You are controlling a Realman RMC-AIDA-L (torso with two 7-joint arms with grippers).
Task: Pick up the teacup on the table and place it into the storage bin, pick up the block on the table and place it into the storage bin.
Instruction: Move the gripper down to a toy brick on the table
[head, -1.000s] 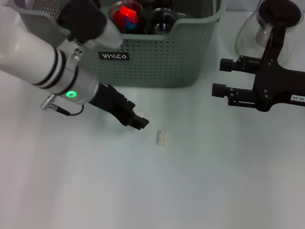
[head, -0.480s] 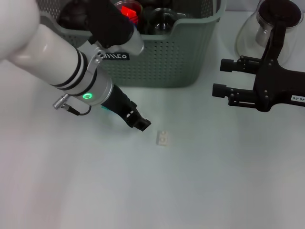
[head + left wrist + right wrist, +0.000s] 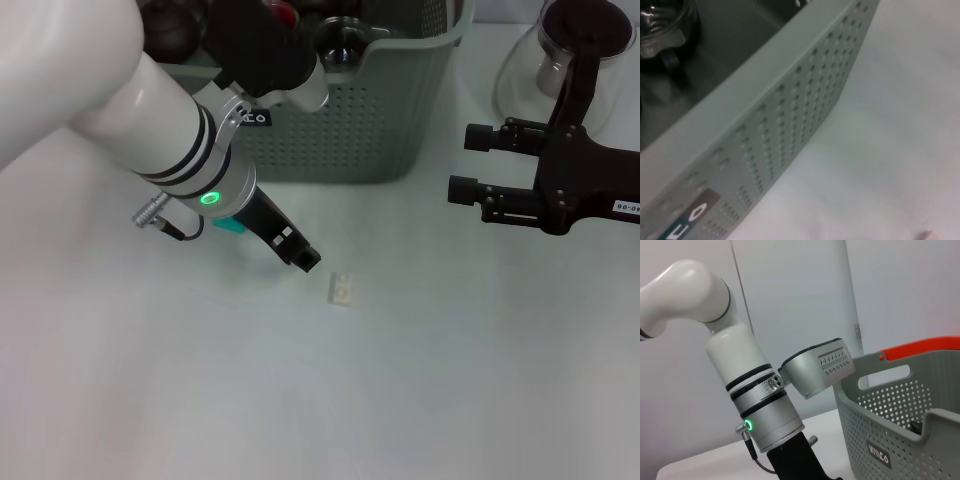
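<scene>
Block (image 3: 342, 289) — long axis running away from robot — lies flat.

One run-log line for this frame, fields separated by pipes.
left gripper low over table, beside block, not touching | right gripper open, parked right | block outside storage bin

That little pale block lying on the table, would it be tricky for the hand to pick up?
Probably a bit. The block looks small and flat, lying low on the table, so the left hand has little to grip. It looks rigid and light, so a nudge might slide it. Its flat shape should not roll.
</scene>
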